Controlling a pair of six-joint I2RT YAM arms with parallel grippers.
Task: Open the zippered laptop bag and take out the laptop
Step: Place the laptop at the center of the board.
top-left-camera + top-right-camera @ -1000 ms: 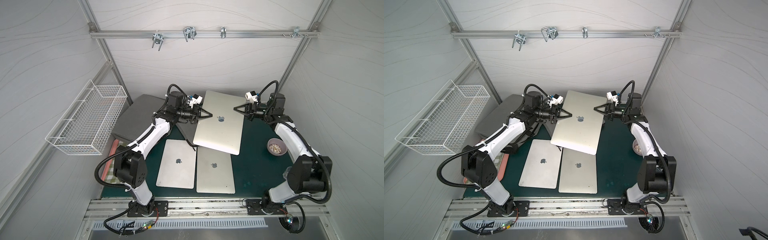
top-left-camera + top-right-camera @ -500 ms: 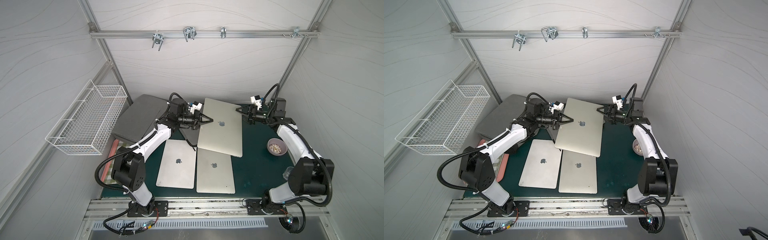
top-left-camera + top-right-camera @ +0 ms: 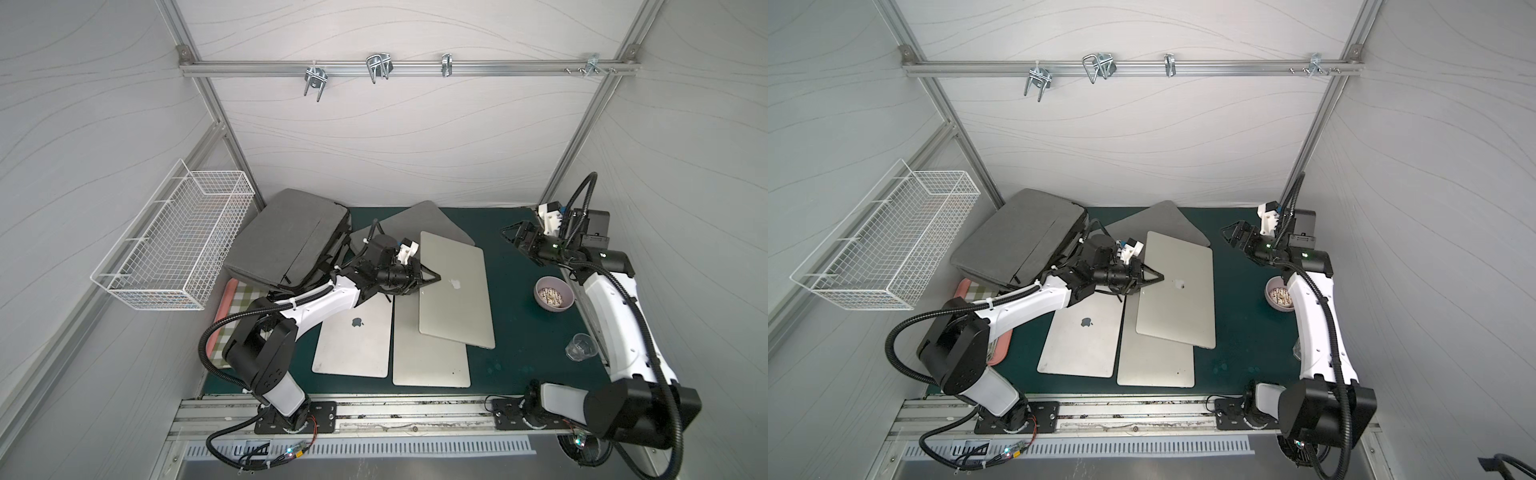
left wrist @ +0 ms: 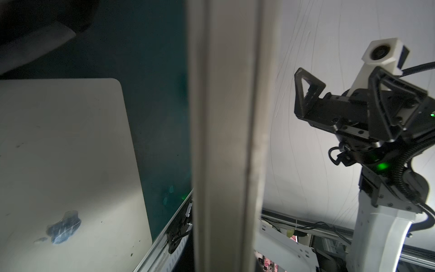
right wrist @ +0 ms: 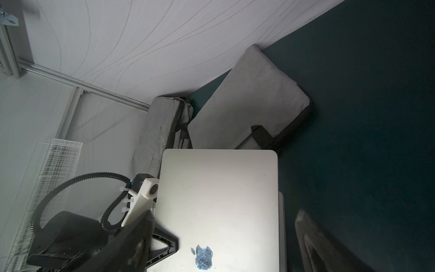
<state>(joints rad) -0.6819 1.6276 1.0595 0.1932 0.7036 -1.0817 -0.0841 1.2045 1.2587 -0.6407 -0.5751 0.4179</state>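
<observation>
The silver laptop [image 3: 455,299] [image 3: 1179,299] [image 5: 219,200] hangs in the air out of its bag, partly above another laptop. My left gripper [image 3: 432,277] [image 3: 1158,277] is shut on its left edge, and a finger [image 5: 164,242] shows lying over that edge. A blurred pale bar hides the jaws in the left wrist view. My right gripper [image 3: 513,235] [image 3: 1228,232] [image 4: 337,71] [image 5: 224,212] is open and empty, off the laptop's far right corner. The flat grey laptop bag [image 3: 419,220] [image 5: 247,101] lies behind the laptop with its mouth open.
A thicker grey bag [image 3: 286,241] sits at the back left. Two more silver laptops [image 3: 353,340] [image 3: 428,365] lie side by side in front. On the right stand a bowl [image 3: 554,293] and a glass [image 3: 581,347]. A wire basket [image 3: 174,241] hangs on the left wall, above a pink tray [image 3: 226,299].
My right gripper opened, let go of the laptop's right edge and drew back to the right. The laptop came lower in the air above the front laptop, still in my left gripper.
</observation>
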